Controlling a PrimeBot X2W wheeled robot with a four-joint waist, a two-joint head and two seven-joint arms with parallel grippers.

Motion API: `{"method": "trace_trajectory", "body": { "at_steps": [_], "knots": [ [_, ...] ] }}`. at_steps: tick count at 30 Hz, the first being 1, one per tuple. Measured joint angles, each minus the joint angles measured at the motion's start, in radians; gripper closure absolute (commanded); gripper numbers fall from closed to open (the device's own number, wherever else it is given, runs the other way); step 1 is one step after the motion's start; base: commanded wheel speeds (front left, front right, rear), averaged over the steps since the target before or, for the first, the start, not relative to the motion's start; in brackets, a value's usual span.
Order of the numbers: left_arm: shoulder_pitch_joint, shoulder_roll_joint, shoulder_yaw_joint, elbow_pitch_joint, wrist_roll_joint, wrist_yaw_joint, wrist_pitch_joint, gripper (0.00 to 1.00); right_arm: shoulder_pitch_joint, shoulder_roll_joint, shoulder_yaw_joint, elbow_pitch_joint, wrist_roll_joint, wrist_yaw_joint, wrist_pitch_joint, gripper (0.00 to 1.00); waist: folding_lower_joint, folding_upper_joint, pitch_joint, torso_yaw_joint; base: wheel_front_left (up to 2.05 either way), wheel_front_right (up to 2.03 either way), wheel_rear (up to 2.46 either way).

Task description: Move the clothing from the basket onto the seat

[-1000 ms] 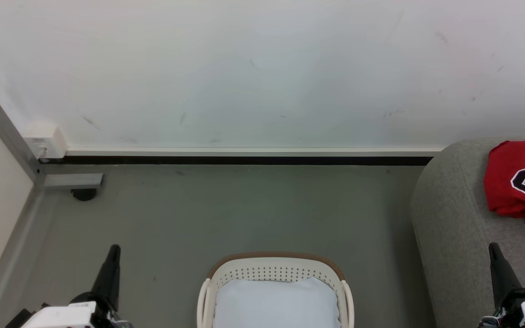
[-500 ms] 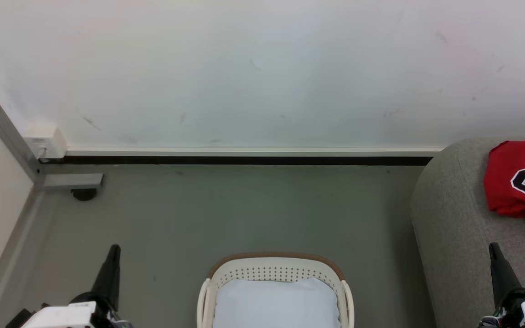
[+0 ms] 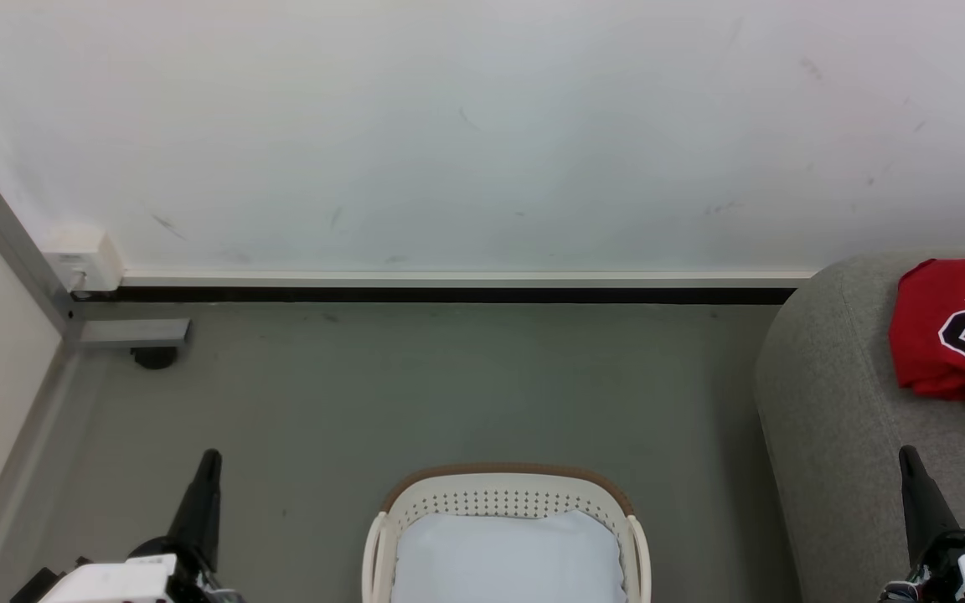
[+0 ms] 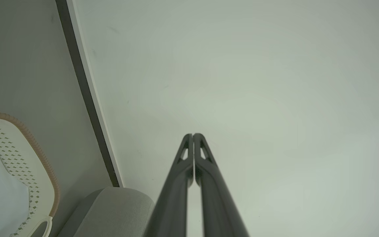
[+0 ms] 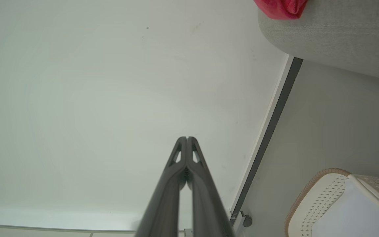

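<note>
Clothing (image 3: 956,327) lying on seat (image 3: 826,402); basket (image 3: 508,501) looking emptied; left gripper (image 3: 208,459), right gripper (image 3: 908,454) both clenched, carrying nothing; task appearing complete.

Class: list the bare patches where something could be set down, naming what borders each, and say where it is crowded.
Widest: the floor between the skirting and the basket rim. Also the seat surface between its rounded left edge and the clothing. The basket's lining lies bare. Crowded: the seat's right side under the clothing, and the left corner by the metal bracket.
</note>
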Motion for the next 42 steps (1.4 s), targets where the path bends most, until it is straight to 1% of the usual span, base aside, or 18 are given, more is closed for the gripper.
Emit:
{"method": "trace_trajectory", "body": {
  "at_steps": [42],
  "knots": [
    [0.000, 0.000, 0.000, 0.000, 0.000, 0.000, 0.000, 1.00, 0.000, 0.002, -0.002, 0.000, 0.000, 0.000, 0.000, 1.00, 0.0000, 0.0000, 0.000, 0.000, 0.00, 0.00, 0.00]
  ]
}}
